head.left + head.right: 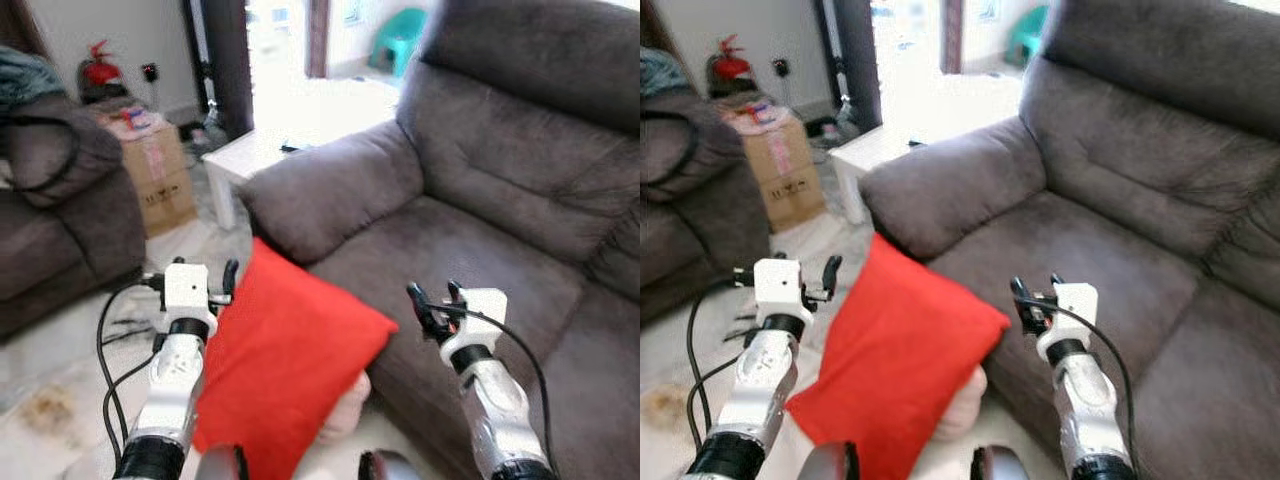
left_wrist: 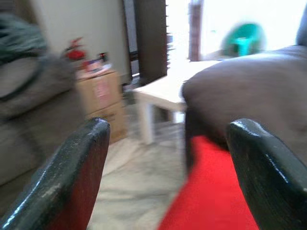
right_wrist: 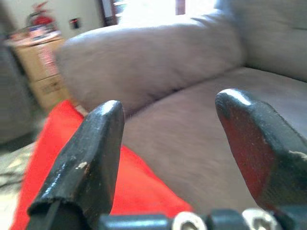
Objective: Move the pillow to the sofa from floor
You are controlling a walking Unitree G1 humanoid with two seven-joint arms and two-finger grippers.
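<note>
Red and soft, the pillow (image 1: 285, 365) leans on the front of the big grey sofa (image 1: 500, 210), just under the sofa's fat arm (image 1: 335, 195). Its top corner pokes up near that arm and one side corner rests on the edge of the seat. It is between the robot's two arms and not up on the seat. Something pale and round sits under its lower edge, but I cannot tell what that is.

The left gripper (image 1: 222, 285) is up beside the left edge of the pillow. Its two black fingers (image 2: 72, 177) are spread wide apart with nothing between them. The right gripper (image 1: 432, 305) is up over the front of the seat, just right of the pillow's corner. Its fingers (image 3: 88, 167) are spread wide too, and they hold nothing.

Past the pillow stands a small white table (image 1: 245, 160), close by the sofa's arm. Left of it is a brown cardboard box (image 1: 160, 175) with a pink and white label and some dark print. The words are too blurry to read. A red fire extinguisher (image 1: 98, 68) stands by the wall behind the box. Another dark grey chair (image 1: 60, 215) is on the far left. A green plastic chair (image 1: 400, 38) is far back in the bright light. Black wires (image 1: 115, 340) hang by the left arm, over the pale floor (image 1: 50, 400)
</note>
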